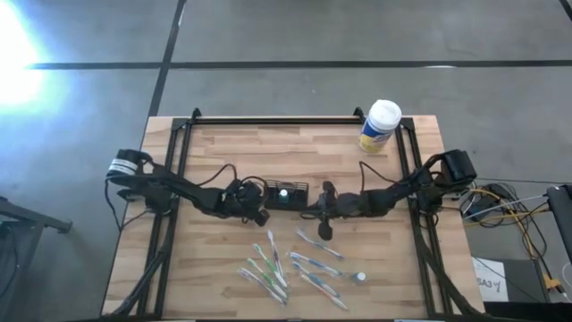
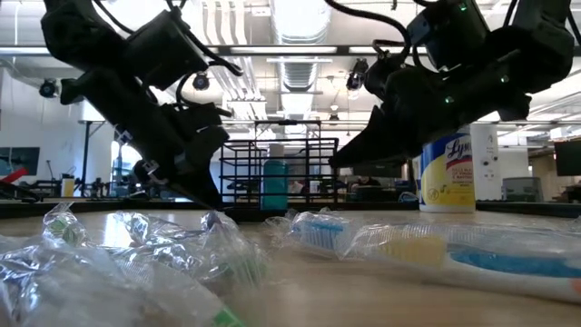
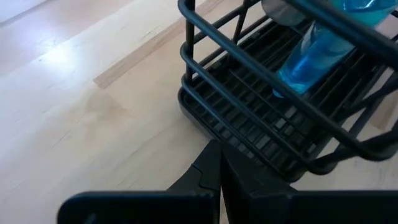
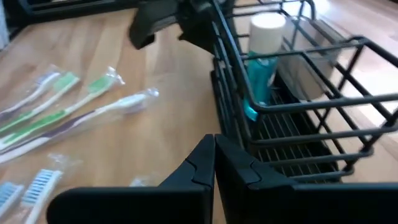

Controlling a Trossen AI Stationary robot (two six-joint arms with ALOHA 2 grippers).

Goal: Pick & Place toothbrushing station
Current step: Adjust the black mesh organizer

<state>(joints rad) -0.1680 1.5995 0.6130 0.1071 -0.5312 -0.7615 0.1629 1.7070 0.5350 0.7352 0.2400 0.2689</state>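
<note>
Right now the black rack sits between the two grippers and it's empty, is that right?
Not quite. The rack does sit between the left gripper and the right gripper, but it is not empty: the right wrist view shows a blue tube with a white cap standing inside it.

on the table stand 1 black wire organiser (image 1: 285,194) holding 1 blue bottle (image 4: 261,62) with a white cap, and 1 yellow canister (image 1: 379,126) with a white lid. 2 dark arms reach in, each ending in 1 gripper: the left gripper (image 1: 259,213) and the right gripper (image 1: 323,229). about 8 wrapped toothbrushes (image 1: 277,264) lie scattered, the exact count unclear. 1 small round object (image 1: 359,277) sits beside them.
</note>
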